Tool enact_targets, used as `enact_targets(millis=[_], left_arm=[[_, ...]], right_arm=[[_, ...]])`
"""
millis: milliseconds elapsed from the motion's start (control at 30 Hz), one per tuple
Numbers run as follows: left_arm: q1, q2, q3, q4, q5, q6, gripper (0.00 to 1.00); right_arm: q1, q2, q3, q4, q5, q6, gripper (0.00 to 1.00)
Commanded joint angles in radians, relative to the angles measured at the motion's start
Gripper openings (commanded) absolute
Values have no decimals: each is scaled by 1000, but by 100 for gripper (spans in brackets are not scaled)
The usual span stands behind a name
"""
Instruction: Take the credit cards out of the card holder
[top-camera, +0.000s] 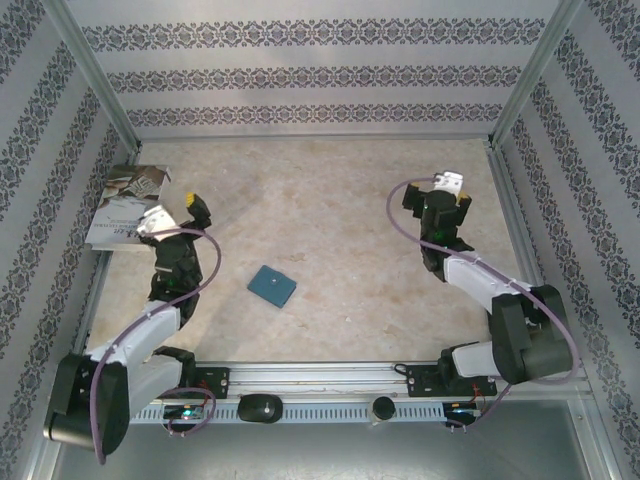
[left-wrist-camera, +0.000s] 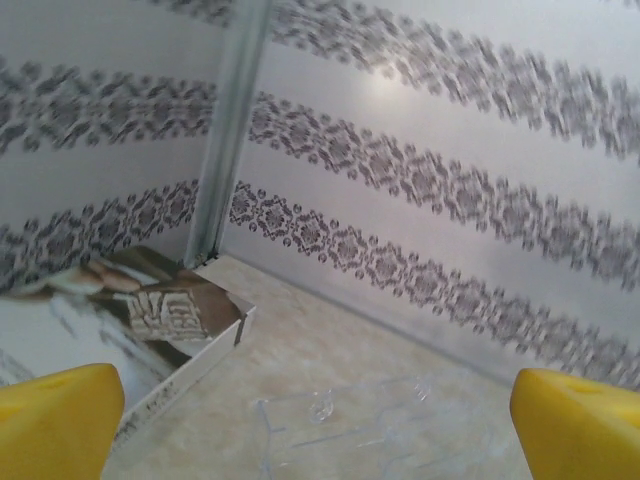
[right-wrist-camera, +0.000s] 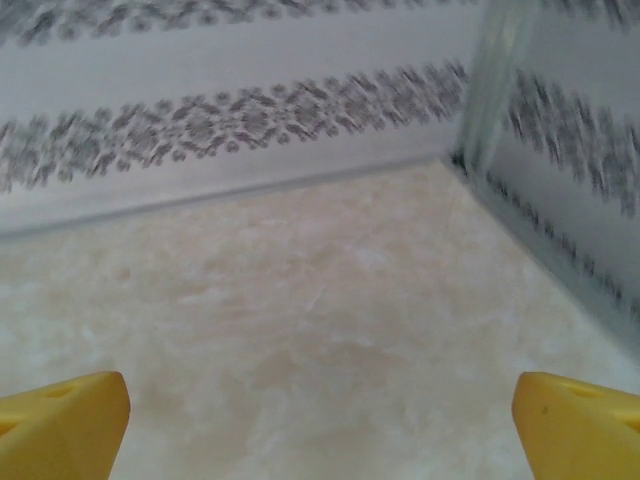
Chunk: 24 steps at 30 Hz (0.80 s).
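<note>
The card holder (top-camera: 272, 286), a small flat teal-blue wallet, lies shut on the table between the two arms, slightly left of centre. The credit cards are hidden. My left gripper (top-camera: 173, 212) hovers up and to the left of the holder, well apart from it. It is open, its yellow fingertips (left-wrist-camera: 55, 420) spread wide with nothing between them. My right gripper (top-camera: 450, 187) is far off at the right side of the table. It is open too, and between its yellow fingertips (right-wrist-camera: 60, 425) lies only bare tabletop.
A thick white and brown book lies flat in the far left corner, by the wall (left-wrist-camera: 120, 310). A clear plastic tray (left-wrist-camera: 380, 430) lies on the table just ahead of the left gripper. Patterned walls and metal posts enclose the table on three sides.
</note>
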Motion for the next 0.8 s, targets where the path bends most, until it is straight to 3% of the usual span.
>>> enact_targets(millis=[0, 67, 133, 200, 300, 367, 467, 567, 767], left_arm=[[60, -121, -46, -35, 8, -377, 99], [138, -182, -12, -157, 148, -479, 99], [219, -169, 36, -179, 327, -486, 99], [305, -106, 94, -192, 512, -534, 99], [398, 17, 186, -222, 729, -601, 99], [412, 93, 270, -304, 810, -583, 99], [419, 261, 558, -692, 993, -369, 96], [411, 399, 733, -908, 1008, -238, 90], [348, 653, 1059, -1209, 891, -15, 82]], right_arm=[[-104, -29, 22, -162, -220, 411, 98], [-137, 29, 13, -71, -380, 529, 98], [-142, 78, 65, -108, -503, 515, 98], [-142, 129, 148, -214, -610, 488, 98], [-136, 194, 196, -239, -735, 470, 98], [-134, 234, 218, -240, -805, 462, 95], [-123, 275, 236, -232, -887, 439, 94], [-104, 307, 256, -248, -929, 406, 94], [-58, 328, 296, -290, -979, 344, 91]])
